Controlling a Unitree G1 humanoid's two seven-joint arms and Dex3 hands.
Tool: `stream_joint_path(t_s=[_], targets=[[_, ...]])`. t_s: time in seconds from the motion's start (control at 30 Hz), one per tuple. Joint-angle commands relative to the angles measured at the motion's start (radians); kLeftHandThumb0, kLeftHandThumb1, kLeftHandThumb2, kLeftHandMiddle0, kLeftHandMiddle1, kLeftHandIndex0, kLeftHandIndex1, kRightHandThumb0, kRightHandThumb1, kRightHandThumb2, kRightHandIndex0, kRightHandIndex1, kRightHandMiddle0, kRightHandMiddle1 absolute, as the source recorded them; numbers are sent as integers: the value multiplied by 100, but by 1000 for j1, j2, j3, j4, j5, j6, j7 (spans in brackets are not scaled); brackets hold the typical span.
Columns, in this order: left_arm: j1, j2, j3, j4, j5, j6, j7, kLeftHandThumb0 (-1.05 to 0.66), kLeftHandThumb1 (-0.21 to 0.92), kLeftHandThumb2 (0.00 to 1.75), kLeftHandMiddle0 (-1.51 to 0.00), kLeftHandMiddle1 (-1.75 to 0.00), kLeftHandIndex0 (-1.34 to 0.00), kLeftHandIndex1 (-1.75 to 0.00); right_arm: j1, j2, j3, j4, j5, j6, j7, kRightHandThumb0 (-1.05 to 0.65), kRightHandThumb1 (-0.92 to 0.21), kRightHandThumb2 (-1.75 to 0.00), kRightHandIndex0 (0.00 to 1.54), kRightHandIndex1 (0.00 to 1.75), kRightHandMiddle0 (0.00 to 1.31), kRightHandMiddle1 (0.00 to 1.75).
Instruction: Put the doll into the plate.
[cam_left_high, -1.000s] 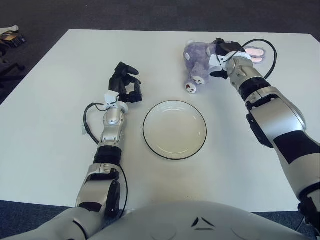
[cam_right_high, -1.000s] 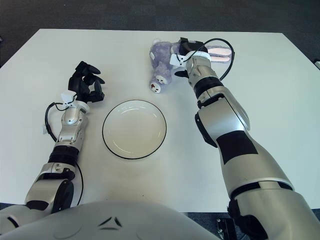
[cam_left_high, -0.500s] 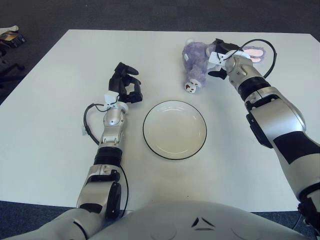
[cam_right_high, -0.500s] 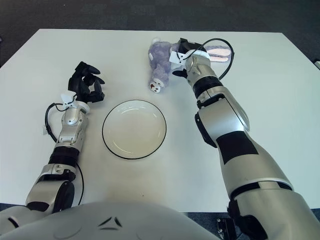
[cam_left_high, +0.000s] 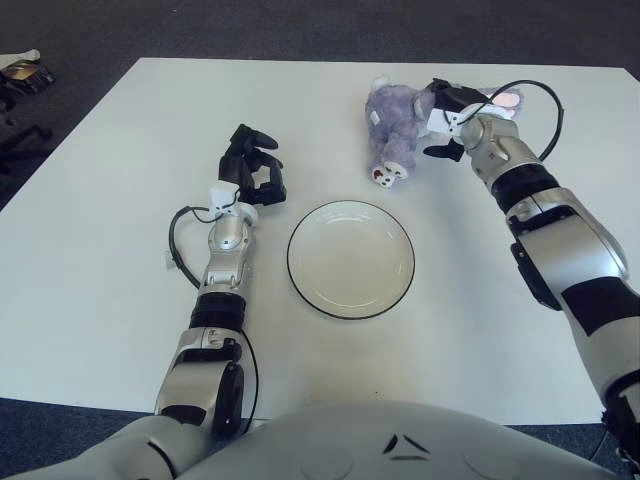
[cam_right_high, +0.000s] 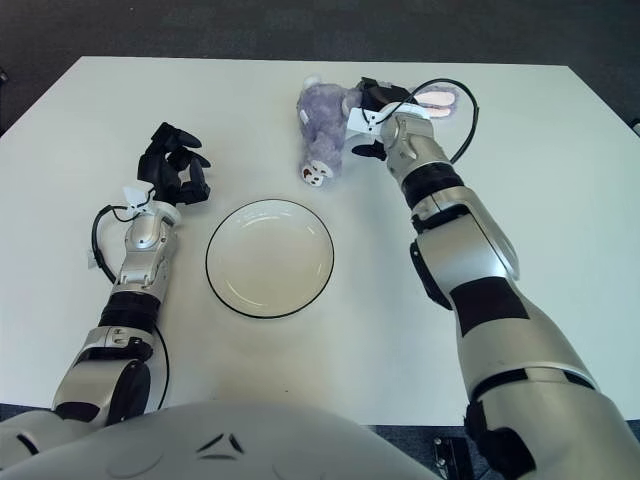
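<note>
A purple plush doll (cam_left_high: 393, 127) with pink-lined ears lies on the white table (cam_left_high: 100, 220), beyond the plate on the right. My right hand (cam_left_high: 446, 118) is partly open at the doll's head, with the doll's feet toward the plate side. A white plate (cam_left_high: 350, 259) with a dark rim sits empty at the table's middle. My left hand (cam_left_high: 250, 170) is parked left of the plate, held just above the table with its fingers curled and holding nothing.
A black cable loops over my right wrist (cam_left_high: 540, 95) near the doll's ears. The table's far edge runs just behind the doll. Dark carpet surrounds the table, with some clutter (cam_left_high: 20, 75) on the floor at far left.
My right hand has shifted slightly to the right beside the doll. The left arm and the plate have not moved.
</note>
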Motion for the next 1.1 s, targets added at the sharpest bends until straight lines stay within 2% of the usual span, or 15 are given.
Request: stream_joint_path(t_s=[0.0,0.2,0.4,0.6,0.87,1.07], targets=[[66,-7,-2,58,5,1,2,-1,27,138,-53,-175,-52,-175,132,-84,-15,-326,-16,84,140,-11,7,-140,0,98,0,86],[62,1,-5,68,7,-4,-6,-1,28,137,-53,-175,-51,-175,177,-112,-19,-483,-35,160,224,-15,5,-138,0,101,0,82],[60,6,-9,72,7,-4,-9,-1,28,137,-52,-175,-51,-175,244,-163,-26,-714,-79,250,338,-23,0,-132,0,90,0,74],[59,6,-10,77,5,-10,-8,-1,29,136,-52,-175,-51,-175,271,-197,-28,-820,-116,300,424,-33,-5,-127,0,82,0,69],[58,5,-10,84,-2,-22,-14,-1,29,136,-52,-175,-51,-175,317,-251,-55,-970,-157,340,538,-37,-8,-124,0,96,0,76],[55,2,-5,89,-12,-22,-19,-1,28,138,-53,-175,-52,-175,356,-281,-85,-1011,-167,311,534,-41,-10,-122,0,105,0,77]])
